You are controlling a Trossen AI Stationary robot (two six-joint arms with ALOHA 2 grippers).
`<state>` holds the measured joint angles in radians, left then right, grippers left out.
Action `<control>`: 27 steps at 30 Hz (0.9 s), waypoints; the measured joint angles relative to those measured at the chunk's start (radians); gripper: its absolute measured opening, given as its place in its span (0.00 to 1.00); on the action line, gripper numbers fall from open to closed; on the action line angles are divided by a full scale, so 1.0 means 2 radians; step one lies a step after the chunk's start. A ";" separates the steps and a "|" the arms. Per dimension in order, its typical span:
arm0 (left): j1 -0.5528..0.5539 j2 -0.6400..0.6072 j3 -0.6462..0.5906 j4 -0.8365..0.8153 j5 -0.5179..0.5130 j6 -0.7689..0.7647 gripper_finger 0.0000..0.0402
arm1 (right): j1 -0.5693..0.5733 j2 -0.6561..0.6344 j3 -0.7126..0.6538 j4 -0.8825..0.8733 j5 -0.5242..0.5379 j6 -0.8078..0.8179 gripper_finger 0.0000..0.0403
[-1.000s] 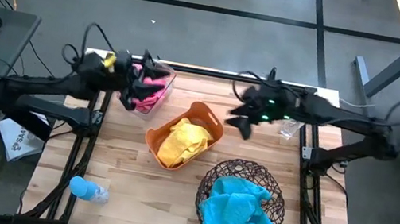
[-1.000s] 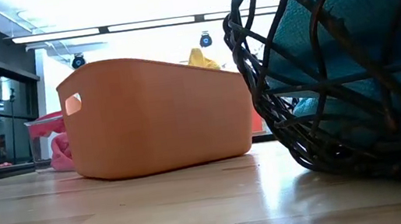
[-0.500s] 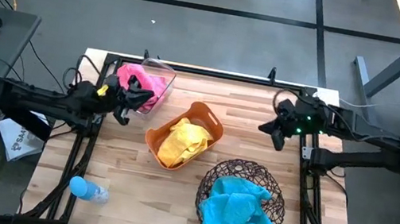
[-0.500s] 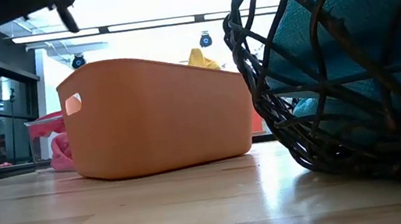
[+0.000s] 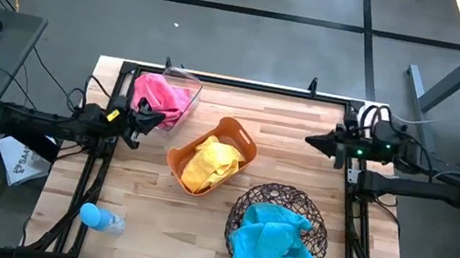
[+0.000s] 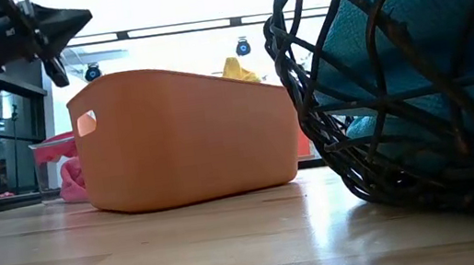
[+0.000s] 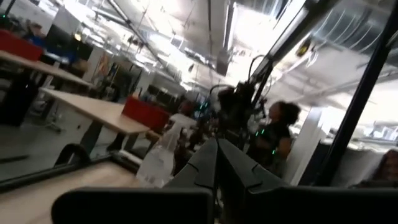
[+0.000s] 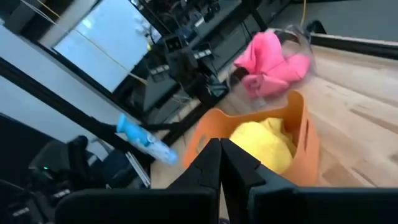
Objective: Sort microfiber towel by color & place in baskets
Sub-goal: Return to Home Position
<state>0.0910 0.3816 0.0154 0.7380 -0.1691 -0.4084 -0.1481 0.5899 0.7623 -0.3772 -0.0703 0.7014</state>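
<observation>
Pink towels [image 5: 160, 93] lie in the clear bin [image 5: 187, 94] at the far left. Yellow towels [image 5: 211, 163] lie in the orange tub [image 5: 242, 140] in the middle. Sky-blue towels [image 5: 268, 237] fill the round wire basket [image 5: 246, 201] at the near right. My left gripper [image 5: 147, 116] is shut and empty at the table's left edge, just near of the clear bin; it also shows in the low view [image 6: 82, 19]. My right gripper [image 5: 310, 140] is shut and empty at the table's right edge, pointing toward the tub [image 8: 298, 134].
A plastic bottle with a blue end [image 5: 100, 218] lies at the near left corner, also in the right wrist view [image 8: 146, 140]. A black frame [image 5: 237, 82] runs around the table. Bare wood lies between the containers and along the near edge.
Both arms have drawn back. My left gripper has left the space over the clear bin and gone toward the table's left edge, and has shut. My right gripper has gone from beside the orange tub toward the right edge, and has shut. The towels lie still.
</observation>
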 joint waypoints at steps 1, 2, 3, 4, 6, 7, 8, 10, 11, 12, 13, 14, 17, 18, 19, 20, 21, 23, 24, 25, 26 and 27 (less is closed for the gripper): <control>0.000 -0.005 0.000 -0.011 0.001 0.001 0.00 | 0.000 -0.004 0.000 0.002 0.000 0.001 0.00; 0.000 -0.009 0.000 -0.020 0.001 0.001 0.00 | 0.000 -0.006 0.000 0.001 0.002 0.001 0.00; 0.000 -0.013 0.000 -0.026 0.001 0.001 0.00 | 0.000 -0.008 0.000 0.001 0.005 0.000 0.00; 0.000 -0.016 0.000 -0.029 0.001 0.001 0.00 | 0.000 -0.011 0.000 0.001 0.007 -0.001 0.00; 0.000 -0.018 0.000 -0.029 0.003 -0.001 0.00 | 0.002 -0.014 0.000 0.001 0.008 -0.005 0.00; 0.000 -0.018 0.000 -0.029 0.005 -0.003 0.00 | 0.004 -0.014 0.000 0.001 0.010 -0.013 0.00; 0.000 -0.018 0.000 -0.029 0.005 -0.003 0.00 | 0.009 -0.014 -0.001 0.001 0.013 -0.023 0.00; 0.000 -0.018 0.000 -0.030 0.013 -0.003 0.00 | 0.024 -0.015 -0.009 0.013 0.023 -0.042 0.00; 0.000 -0.018 0.000 -0.030 0.017 -0.003 0.00 | 0.032 -0.016 -0.018 0.025 0.026 -0.051 0.00; 0.000 -0.018 0.000 -0.030 0.021 -0.003 0.00 | 0.040 -0.018 -0.030 0.040 0.027 -0.058 0.00; 0.000 -0.018 0.000 -0.030 0.026 -0.003 0.00 | 0.049 -0.020 -0.046 0.060 0.027 -0.061 0.00; 0.000 -0.018 0.000 -0.030 0.028 -0.003 0.00 | 0.059 -0.024 -0.064 0.082 0.025 -0.062 0.00; 0.000 -0.018 0.000 -0.030 0.029 -0.004 0.00 | 0.091 -0.044 -0.128 0.148 0.011 -0.058 0.00; 0.000 -0.018 0.000 -0.030 0.029 -0.004 0.00 | 0.101 -0.053 -0.149 0.171 0.006 -0.056 0.00; 0.000 -0.018 0.000 -0.031 0.029 -0.003 0.00 | 0.110 -0.065 -0.169 0.189 0.004 -0.053 0.00; 0.000 -0.018 0.000 -0.032 0.029 -0.003 0.00 | 0.119 -0.079 -0.188 0.202 0.003 -0.049 0.00; 0.000 -0.018 0.000 -0.034 0.029 -0.003 0.00 | 0.127 -0.093 -0.204 0.214 0.003 -0.048 0.00; 0.000 -0.018 0.000 -0.049 0.029 0.015 0.00 | 0.140 -0.124 -0.230 0.238 0.003 -0.062 0.00; 0.000 -0.018 0.000 -0.059 0.028 0.032 0.00 | 0.145 -0.141 -0.241 0.251 0.003 -0.072 0.00; 0.000 -0.018 0.000 -0.067 0.028 0.047 0.00 | 0.148 -0.157 -0.252 0.261 0.003 -0.083 0.00; 0.000 -0.017 0.000 -0.074 0.028 0.060 0.00 | 0.150 -0.173 -0.261 0.266 0.001 -0.094 0.00; 0.000 -0.016 0.000 -0.082 0.028 0.070 0.00 | 0.151 -0.191 -0.269 0.269 -0.001 -0.103 0.00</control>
<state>0.0906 0.3492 0.0158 0.5741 -0.1135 -0.2682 0.1539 0.2081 0.2233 0.1604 -0.0715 0.4954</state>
